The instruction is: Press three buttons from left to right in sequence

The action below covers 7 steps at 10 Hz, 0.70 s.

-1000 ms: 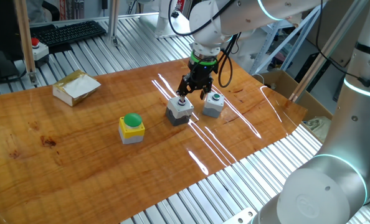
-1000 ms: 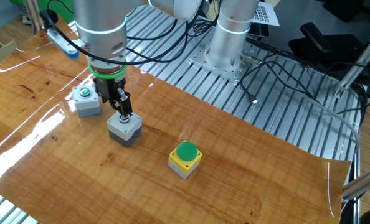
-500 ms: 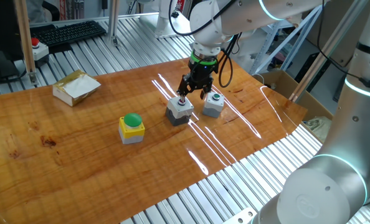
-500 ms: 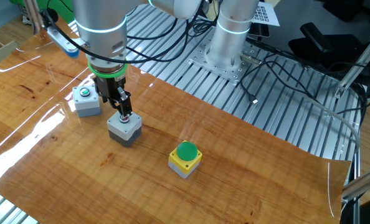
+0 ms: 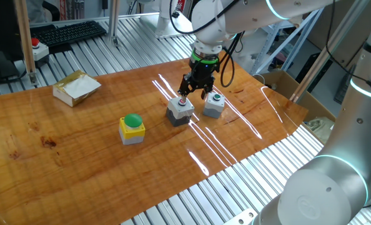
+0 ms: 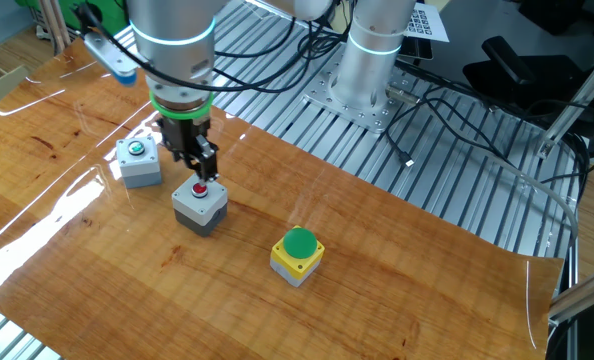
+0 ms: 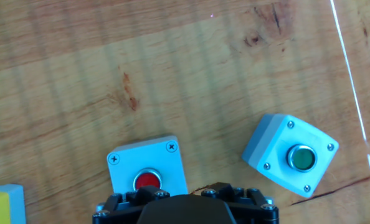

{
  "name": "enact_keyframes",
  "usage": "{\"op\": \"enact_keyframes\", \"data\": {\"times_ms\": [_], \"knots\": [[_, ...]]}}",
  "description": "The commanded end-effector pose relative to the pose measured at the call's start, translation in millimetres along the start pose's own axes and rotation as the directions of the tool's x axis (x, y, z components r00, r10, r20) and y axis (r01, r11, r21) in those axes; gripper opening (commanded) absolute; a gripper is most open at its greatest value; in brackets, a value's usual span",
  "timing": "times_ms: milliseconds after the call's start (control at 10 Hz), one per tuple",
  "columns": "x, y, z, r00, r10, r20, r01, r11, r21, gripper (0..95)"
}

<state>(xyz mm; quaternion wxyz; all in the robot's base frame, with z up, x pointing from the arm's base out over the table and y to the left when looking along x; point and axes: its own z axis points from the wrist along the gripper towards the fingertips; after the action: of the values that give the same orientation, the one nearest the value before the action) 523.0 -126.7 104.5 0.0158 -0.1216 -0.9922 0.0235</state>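
The gripper (image 6: 203, 176) hovers just above the grey red-button box (image 6: 199, 205) — finger spread unreadable — cardboard box (image 5: 76, 87) holding pale paper.

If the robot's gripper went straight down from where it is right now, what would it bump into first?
Probably the red button on the grey box. The gripper points down and hangs just above it, though the exact line-up is hard to judge.

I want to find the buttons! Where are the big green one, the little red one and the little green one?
big green button (image 5: 132, 120), one fixed view, on its dome
little red button (image 7: 148, 180), hand view, on its red cap
little green button (image 7: 302, 158), hand view, on its green cap
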Motion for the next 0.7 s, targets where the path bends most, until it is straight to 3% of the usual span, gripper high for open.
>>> {"op": "enact_keyframes", "data": {"times_ms": [100,500,600,700], "knots": [[5.0,6.0,-5.6,1.000,0.014,-0.005,-0.014,1.000,0.000,57.0],[18.0,27.6,-10.5,0.999,0.034,-0.012,-0.034,0.999,-0.003,57.0],[22.4,37.0,-10.8,0.999,0.041,-0.011,-0.041,0.999,-0.001,38.0],[25.5,43.7,-11.0,0.999,0.046,-0.012,-0.046,0.999,-0.002,38.0]]}}
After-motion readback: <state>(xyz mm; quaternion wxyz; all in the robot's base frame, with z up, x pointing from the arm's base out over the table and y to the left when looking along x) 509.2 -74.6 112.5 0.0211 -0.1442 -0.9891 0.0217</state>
